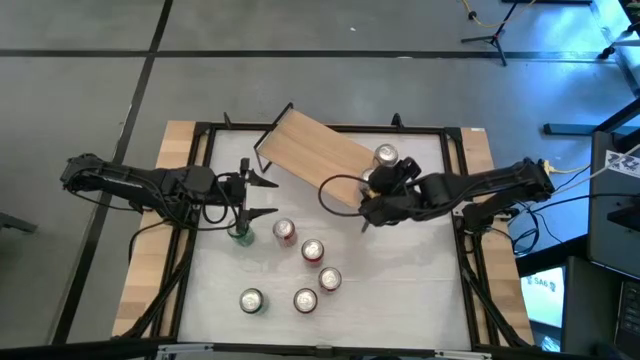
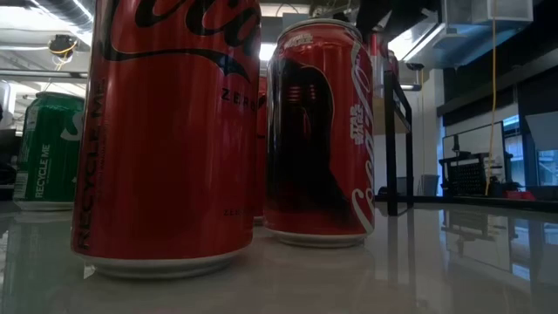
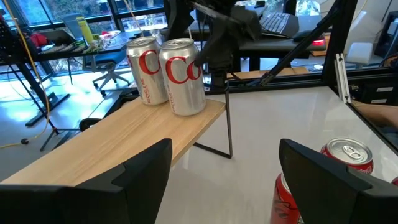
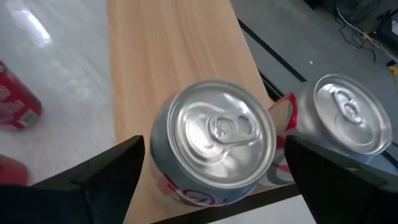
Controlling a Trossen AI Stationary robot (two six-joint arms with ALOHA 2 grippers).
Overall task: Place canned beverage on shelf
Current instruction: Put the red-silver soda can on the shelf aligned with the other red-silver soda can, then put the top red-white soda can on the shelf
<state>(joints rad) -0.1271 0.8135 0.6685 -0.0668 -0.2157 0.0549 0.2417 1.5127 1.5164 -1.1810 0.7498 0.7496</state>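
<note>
Taking the shelf (image 1: 310, 150) as the landmark, the nearest things are the cans that stand on the white table (image 1: 400, 290) in front of it: two at the front edge, a red can (image 1: 305, 299) among them, then three more red ones in a slanted row closer to the shelf.

Next comes a green can (image 1: 240, 234), just before the shelf's left end. The left gripper (image 1: 262, 197) hovers above it with its fingers spread and holds nothing.

On the shelf itself, at its right end, two silver cans stand side by side. The right gripper (image 4: 211, 168) is over the front silver can (image 4: 214, 140); its fingers are spread to both sides of this can and do not pinch it. The second silver can (image 4: 345, 118) stands just beside, farther back.

I judge that the step in hand is the release of a can on the shelf. The next move calls for lifting the right gripper straight up, so that its fingers do not push the neighbour, and then for the left gripper to move past the green can toward the nearest red can.
</note>
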